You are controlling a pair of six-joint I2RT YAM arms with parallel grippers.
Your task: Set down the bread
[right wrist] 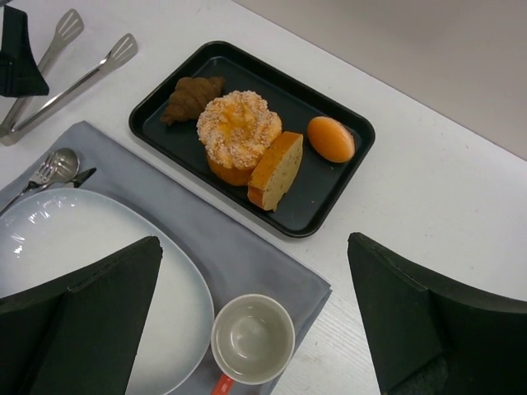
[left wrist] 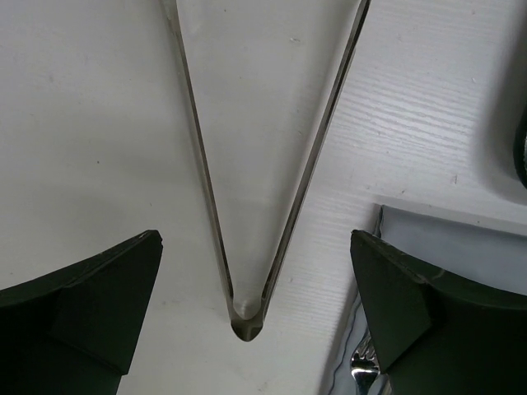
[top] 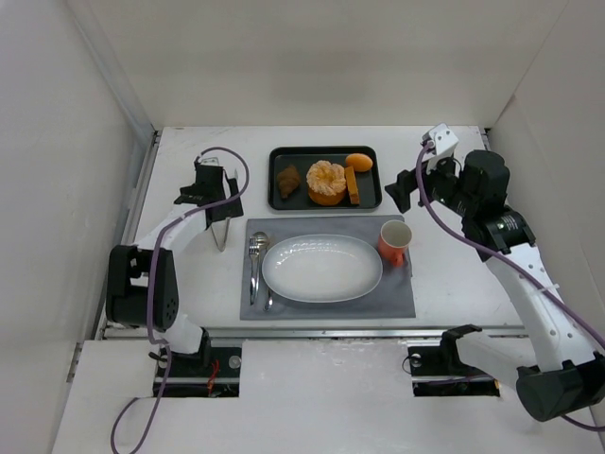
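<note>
Nearest the arm bases lies a grey placemat (top: 397,298) carrying an empty white oval plate (top: 321,268), with a spoon and fork (top: 257,260) at its left and an orange cup (top: 396,236) at its right. Just beyond the mat's left corner, the left gripper (left wrist: 255,239) hangs over metal tongs (left wrist: 244,325) that lie on the table. Its fingers (left wrist: 99,296) stand spread wide on either side of the hinged end, apart from the metal and holding nothing. The right gripper (right wrist: 255,247) hovers beyond the cup, fully spread as well and empty. Farthest back, the bread (top: 288,180) rests toward the right end of the black tray (top: 284,203), just beside the smooth orange-brown roll, untouched. The step in hand looks like taking up the tongs, with the bread itself not yet begun. The next move probably calls for closing squarely across both tong arms near the hinge, firmly enough that squeezing can pinch the pastry before it goes, presumably, to the plate.
</note>
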